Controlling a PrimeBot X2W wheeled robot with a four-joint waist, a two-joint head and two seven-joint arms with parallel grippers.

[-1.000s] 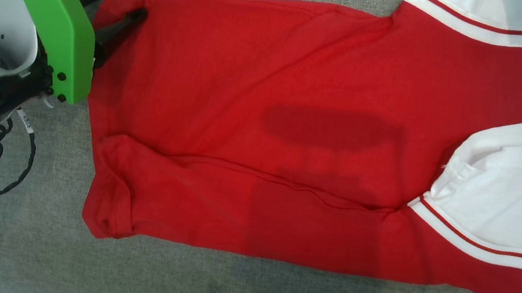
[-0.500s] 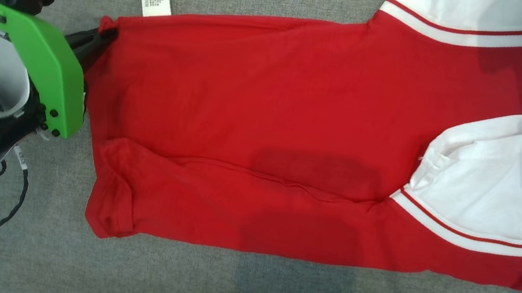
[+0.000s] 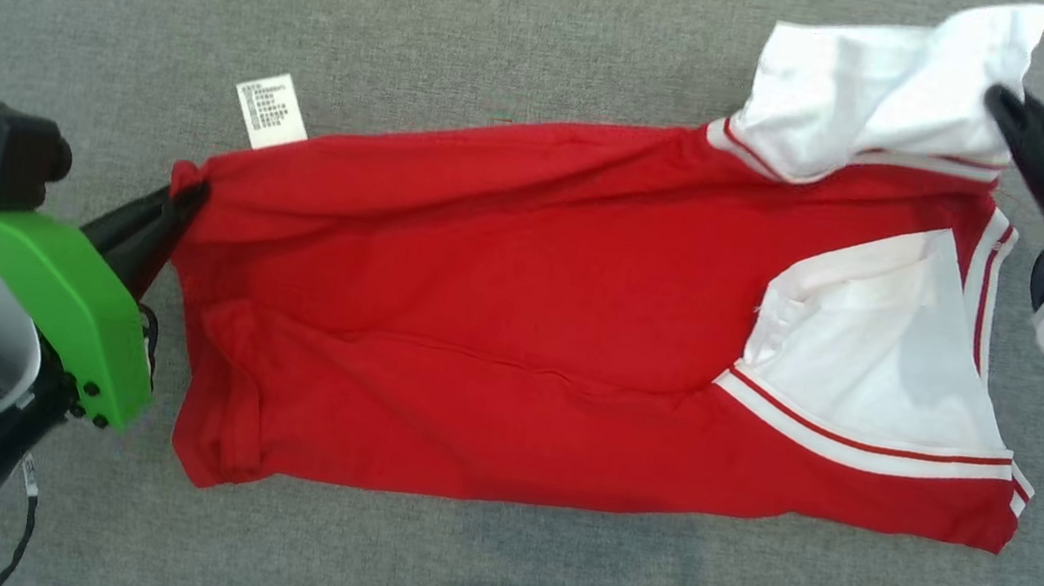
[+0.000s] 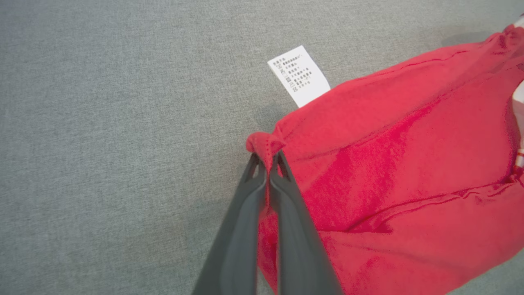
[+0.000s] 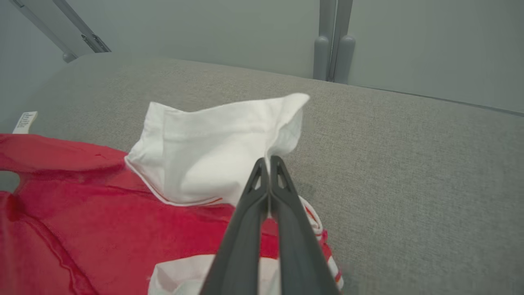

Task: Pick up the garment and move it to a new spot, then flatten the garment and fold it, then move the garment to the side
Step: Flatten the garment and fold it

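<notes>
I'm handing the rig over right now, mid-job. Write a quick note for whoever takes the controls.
Left gripper: shut on the red hem corner of the garment, beside the care label.
Right gripper: shut on the white sleeve, raised off the grey surface.
Garment: spread lengthwise, near edge resting on the surface, other sleeve folded in.
Done: both far corners gripped.
To do: finish flattening and folding, then move it aside.

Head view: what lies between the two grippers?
The garment spans the whole stretch, as the head view shows. The left gripper pinches its red corner and the right gripper pinches its white sleeve.
</notes>
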